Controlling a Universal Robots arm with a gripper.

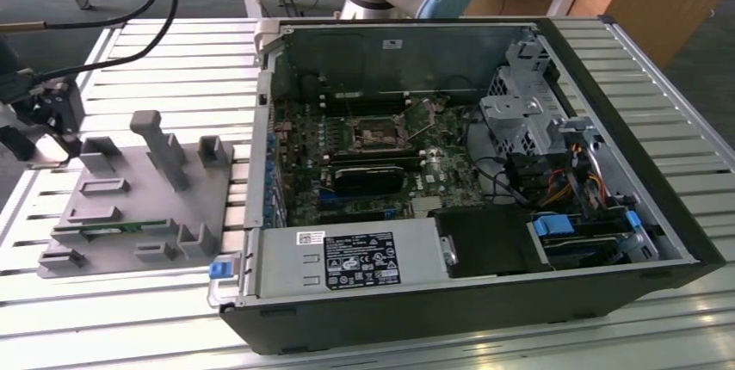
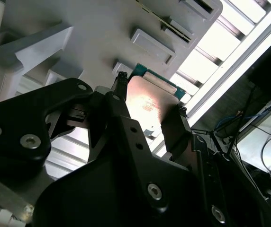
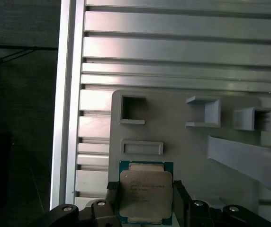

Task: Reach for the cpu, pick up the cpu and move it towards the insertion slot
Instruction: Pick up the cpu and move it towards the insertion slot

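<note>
Between the two black fingers (image 3: pixel 112 196) of the end effector (image 3: pixel 145 198), the small flat square cpu (image 3: pixel 145 189), dull silver metal lid with a green rim, is pinched by opposite edges in both wrist views. An edge grip like that keeps the contact side untouched, I'd say. Faint lines of print cross the lid, and I'm leaving them unread.

Beneath it is the pale grey plastic fixture tray (image 3: pixel 183 151) with its square pockets, on the ribbed aluminium tabletop (image 3: pixel 173 47). The chip has cleared the tray.

Well apart, in the exterior view, the square dark insertion slot (image 1: pixel 377 135) with its silvery frame sits on the motherboard inside the open black computer case (image 1: pixel 460 318). A black label with white print (image 1: pixel 361 260) marks the power supply.
</note>
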